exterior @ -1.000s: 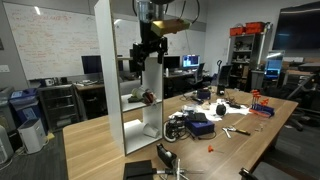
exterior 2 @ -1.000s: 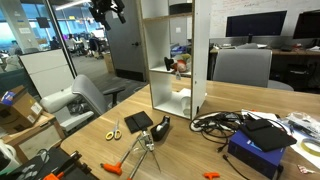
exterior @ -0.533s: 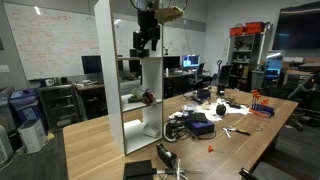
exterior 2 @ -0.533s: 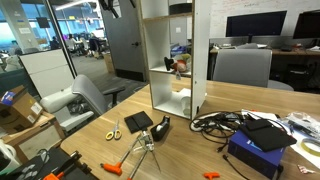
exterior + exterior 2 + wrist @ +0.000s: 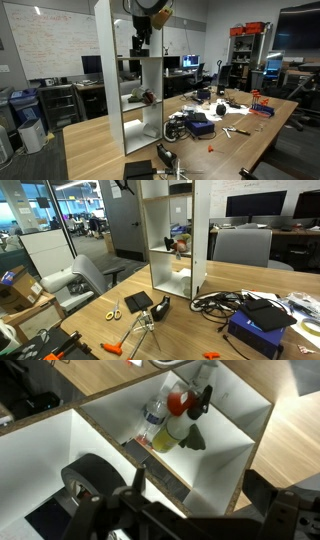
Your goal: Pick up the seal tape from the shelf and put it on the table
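High up by the shelf (image 5: 103, 70), we see the gripper (image 5: 143, 40) hanging, fingers spread wide, holding nothing. The seal tape (image 5: 95, 475) sits in a compartment; the grasp and the transfer to the table (image 5: 100, 140) are not yet done.

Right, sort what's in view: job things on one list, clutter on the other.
Job: seal tape, shelf, table, gripper.
Clutter: scissors, blue box, cables, plastic bottle.

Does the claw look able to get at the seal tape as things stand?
Probably yes. In the wrist view the seal tape sits in an open-fronted shelf compartment with nothing before it; the bottles lie in the next one. The claw hangs high and must descend.
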